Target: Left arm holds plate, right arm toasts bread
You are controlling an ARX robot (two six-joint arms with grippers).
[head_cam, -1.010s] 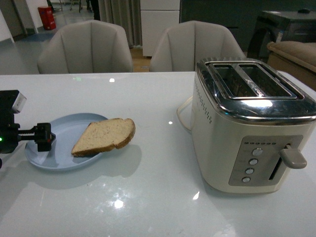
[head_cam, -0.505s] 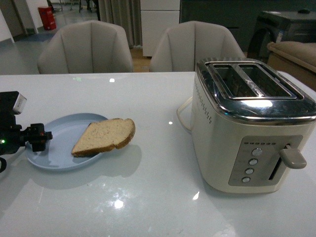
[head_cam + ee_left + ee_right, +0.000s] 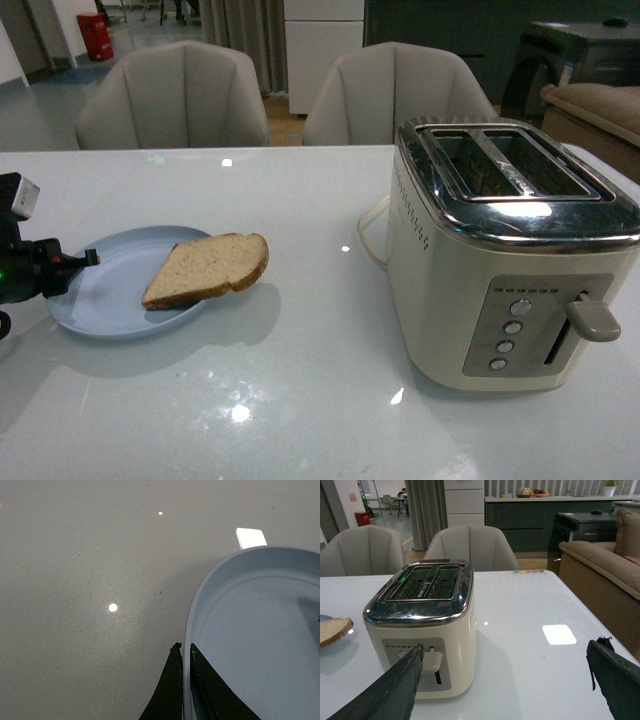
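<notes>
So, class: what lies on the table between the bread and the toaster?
In the front view, only bare glossy table separates the bread from the toaster, apart from the toaster's pale cord looped at its side.

A round shallow pale blue plate [image 3: 105,295] is lying on the worktop at the near left. A light brown bread slice [image 3: 205,268] with darker crust is resting on it, its rounded end overhanging the right rim. The black left end effector [image 3: 183,655] is pinching the plate's left rim between its thin fingers.
</notes>
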